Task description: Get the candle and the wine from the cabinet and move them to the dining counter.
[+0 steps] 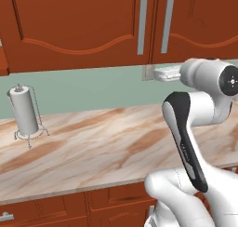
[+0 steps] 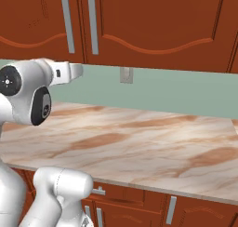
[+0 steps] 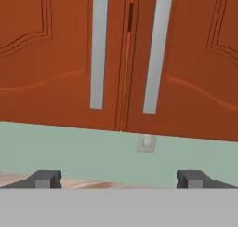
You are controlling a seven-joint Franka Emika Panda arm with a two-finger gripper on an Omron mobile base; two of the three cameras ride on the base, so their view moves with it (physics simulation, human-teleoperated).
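End effector (image 3: 119, 179) open, facing shut cabinet (image 3: 65, 58); no writing legible.

Reddish-brown cabinet (image 3: 121, 58), both doors shut.

Pale green wall (image 2: 176, 91) behind marble-topped wall counter (image 1: 93, 142). Grey wall outlet (image 2: 126, 75) on green strip. Paper-towel roll on wire stand (image 1: 25, 112) at counter's left. Red-brown base cabinets (image 2: 186, 212) below.
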